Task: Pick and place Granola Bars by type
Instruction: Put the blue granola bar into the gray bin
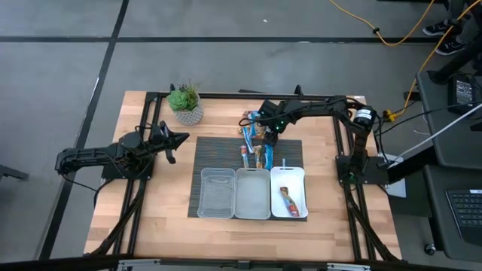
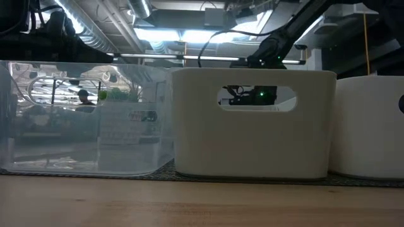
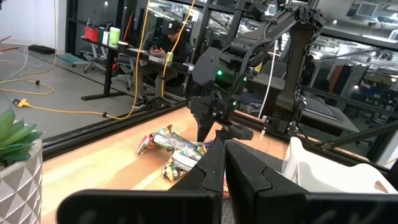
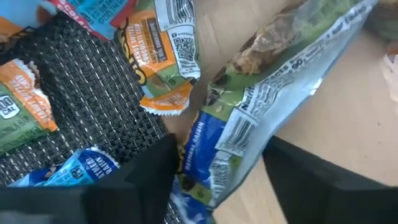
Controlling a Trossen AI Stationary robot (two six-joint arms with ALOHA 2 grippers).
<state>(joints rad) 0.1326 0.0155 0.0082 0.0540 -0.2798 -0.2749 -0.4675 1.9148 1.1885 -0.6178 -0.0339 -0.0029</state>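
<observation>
so far one bar (image 1: 289, 200) lies in the right tray (image 1: 300, 175), long axis running near to far; the other two trays look empty. beyond the trays, the right gripper (image 1: 265, 132) is down over the bar pile (image 1: 254, 143), jaws spread astride a silvery-blue bar (image 4: 249, 118) that lies slantwise. the pick is under way: next it must close and lift. the left gripper (image 1: 178, 138) waits at left, jaws pressed together.

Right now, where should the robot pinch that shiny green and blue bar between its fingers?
Probably across its narrow middle, coming straight down from above. The green and blue bar lies flat, almost all on the wooden table, one end at the dark mat's edge, and the right gripper already straddles it, open. Its crimped ends look thin and slippery.
</observation>
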